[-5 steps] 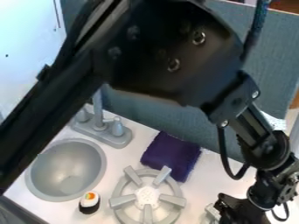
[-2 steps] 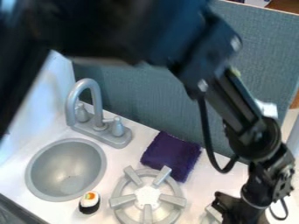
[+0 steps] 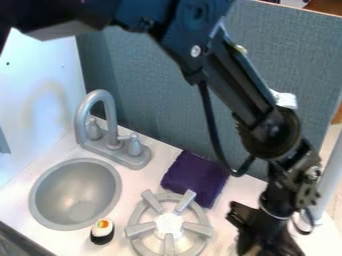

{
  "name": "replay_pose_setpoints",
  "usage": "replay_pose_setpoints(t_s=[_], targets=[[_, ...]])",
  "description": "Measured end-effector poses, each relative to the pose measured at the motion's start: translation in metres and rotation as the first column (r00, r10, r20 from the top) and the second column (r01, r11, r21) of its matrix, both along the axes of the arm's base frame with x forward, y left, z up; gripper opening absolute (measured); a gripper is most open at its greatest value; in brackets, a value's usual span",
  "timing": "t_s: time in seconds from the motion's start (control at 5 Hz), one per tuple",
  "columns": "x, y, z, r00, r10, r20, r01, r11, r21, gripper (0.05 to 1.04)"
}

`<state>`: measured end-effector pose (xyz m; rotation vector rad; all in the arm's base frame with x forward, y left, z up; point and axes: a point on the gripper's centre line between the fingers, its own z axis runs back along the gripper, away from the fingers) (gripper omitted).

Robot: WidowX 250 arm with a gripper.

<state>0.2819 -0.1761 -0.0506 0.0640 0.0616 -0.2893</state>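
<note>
Gripper (image 3: 259, 239) seen at near right, beside the grey burner (image 3: 197, 228); whether open, closed or loaded cannot be told. Purple cloth (image 3: 195, 179) laid at the burner's far side. Judged risks: burner prongs could be knocked by a low leftward swing; cloth could be dragged if snagged by the drooping cable (image 3: 211, 125).

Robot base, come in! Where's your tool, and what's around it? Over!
Tool at lower right, beside burner. Purple cloth close behind burner. Sushi by sink. Over.
</note>
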Motion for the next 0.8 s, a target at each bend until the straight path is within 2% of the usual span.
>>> replay_pose_setpoints(t_s=[0.2, 0.4, 0.6, 0.8], targets=[[-0.005, 0.036, 0.022, 0.997, 0.062, 0.042, -0.066, 0.993, 0.101, 0.326], [-0.007, 0.068, 0.032, 0.994, 0.103, 0.042, -0.106, 0.990, 0.089, 0.326], [-0.007, 0.080, 0.033, 0.991, 0.132, 0.022, -0.134, 0.985, 0.112, 0.326], [-0.004, 0.102, 0.025, 0.984, 0.177, -0.008, -0.175, 0.976, 0.128, 0.326]])
